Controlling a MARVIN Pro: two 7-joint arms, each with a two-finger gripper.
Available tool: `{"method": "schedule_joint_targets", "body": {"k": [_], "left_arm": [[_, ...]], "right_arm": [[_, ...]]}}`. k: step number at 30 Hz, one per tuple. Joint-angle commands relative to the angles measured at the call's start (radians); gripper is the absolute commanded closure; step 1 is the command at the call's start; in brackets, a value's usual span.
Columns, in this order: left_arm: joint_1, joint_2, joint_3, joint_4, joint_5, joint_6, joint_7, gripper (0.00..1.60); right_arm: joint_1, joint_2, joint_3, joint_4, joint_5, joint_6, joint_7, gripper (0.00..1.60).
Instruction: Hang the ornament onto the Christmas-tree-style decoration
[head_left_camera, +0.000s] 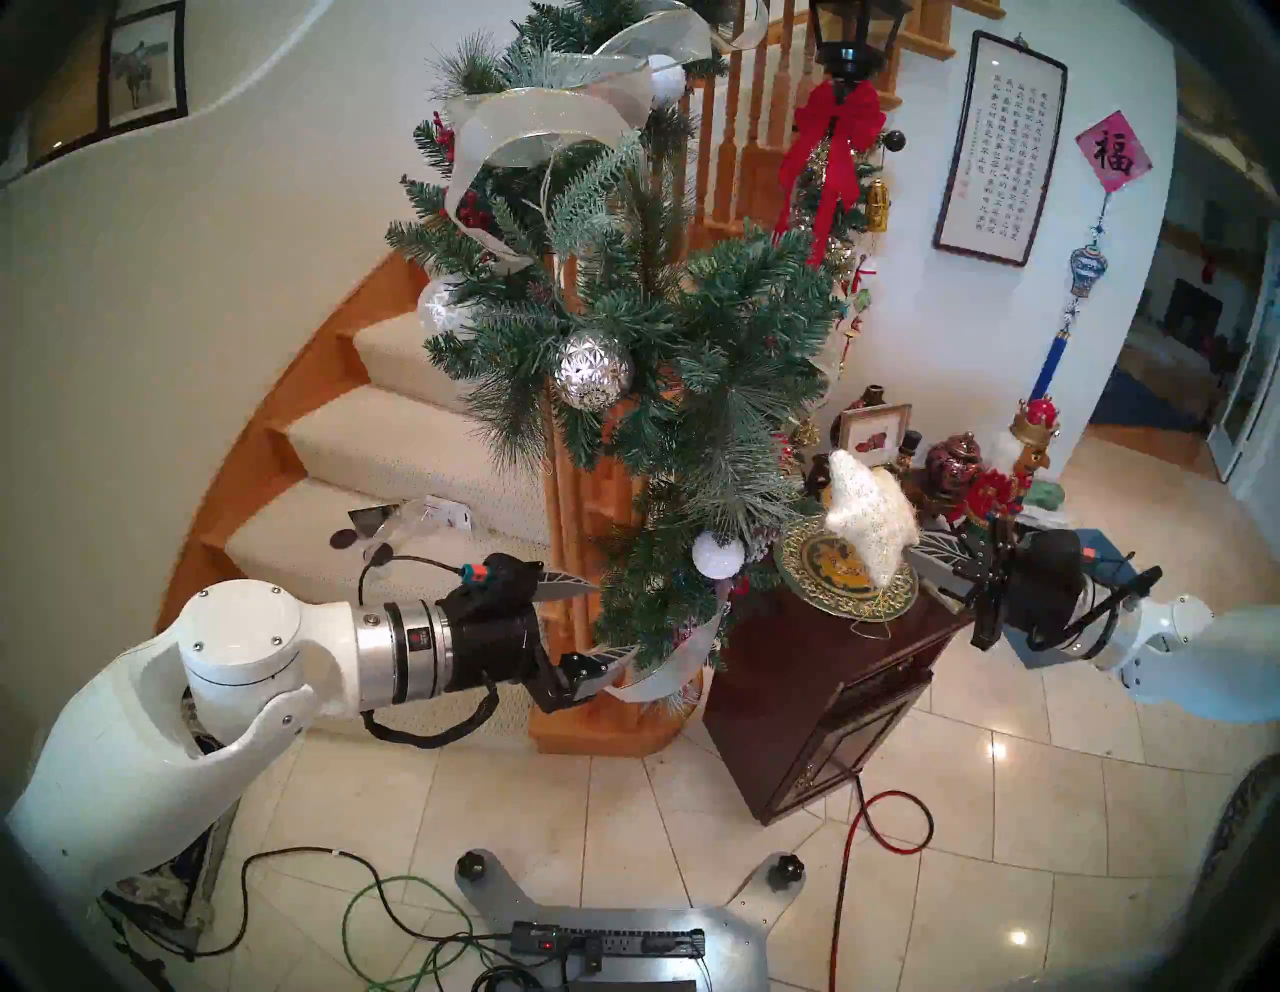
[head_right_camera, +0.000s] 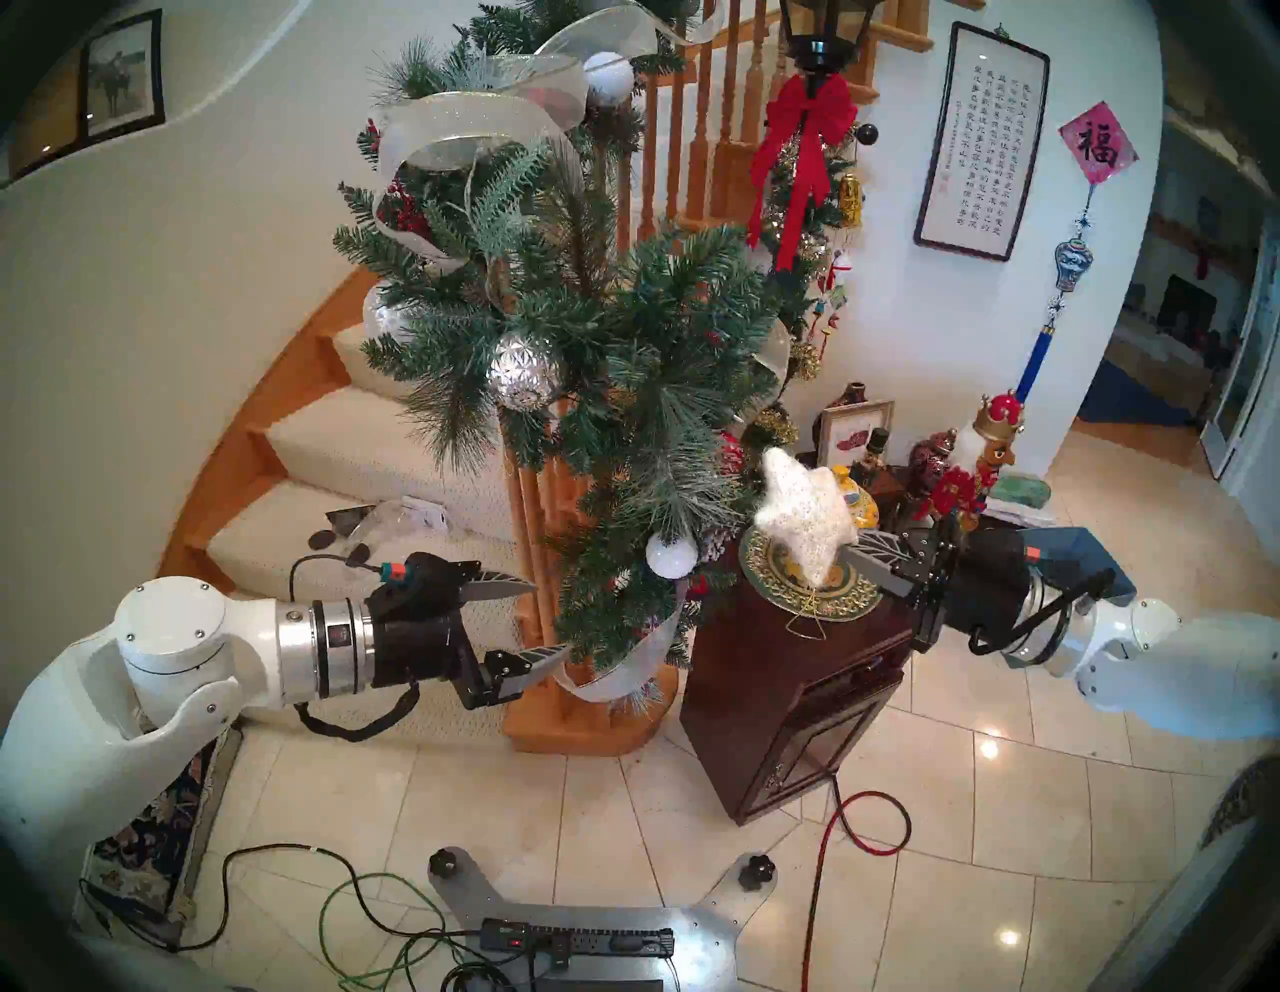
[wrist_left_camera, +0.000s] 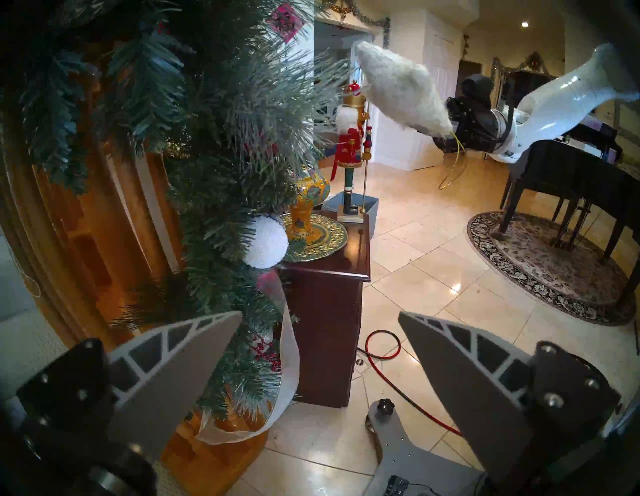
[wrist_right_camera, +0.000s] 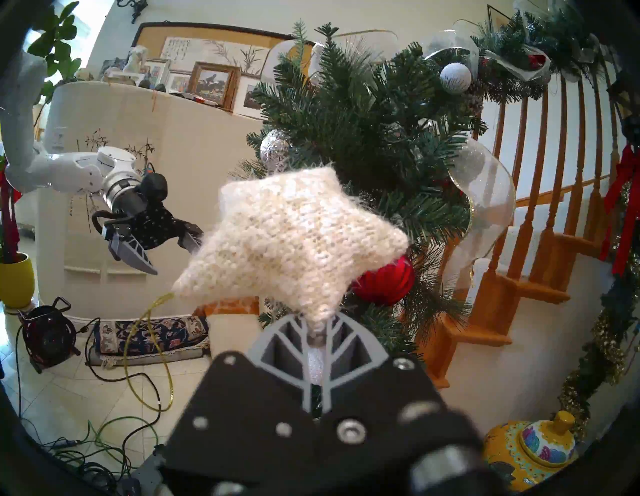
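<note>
The right end effector (wrist_right_camera: 320, 332) is pinching one point of the white star (wrist_right_camera: 294, 239) between fully closed fingers, holding it in the air just beside the lower branches of the green garland (head_left_camera: 651, 360), above the dark wooden table (head_left_camera: 817, 665). The left end effector (head_left_camera: 592, 620) is hanging with its fingers spread wide and nothing between them, right at the garland's lower fringe near the small white ball (head_left_camera: 718, 554). The task seems to be at the carrying stage, with the star gripped but not yet hung. The next move likely calls for getting the thin gold loop (wrist_right_camera: 152, 350), which is dangling free below the star, over a branch tip, perhaps with the empty left end effector helping. The right wrist view is showing the loop's full shape and a red ball (wrist_right_camera: 384, 280) behind the star; in the head views that red ball can only partly be seen and the loop is only a faint thread.
</note>
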Motion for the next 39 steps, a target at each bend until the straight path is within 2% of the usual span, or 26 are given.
{"method": "schedule_joint_targets", "body": {"k": [1,14,28,39], "left_arm": [[-0.066,-0.020,0.019,0.005,-0.002,0.002,0.000,0.00],[-0.130,-0.044,0.073,0.030,0.000,0.026,0.009,0.00],[-0.205,-0.069,0.151,0.049,0.008,0.043,-0.027,0.00],[-0.285,-0.125,0.230,0.028,0.021,0.045,-0.055,0.00]], "right_arm": [[0.056,-0.003,0.005,-0.020,0.002,-0.002,0.079,1.60],[0.097,-0.003,-0.013,-0.101,0.000,-0.002,0.085,1.60],[0.144,-0.003,-0.040,-0.170,0.003,-0.002,0.079,1.60],[0.178,-0.003,-0.084,-0.196,0.007,-0.002,0.070,1.60]]}}
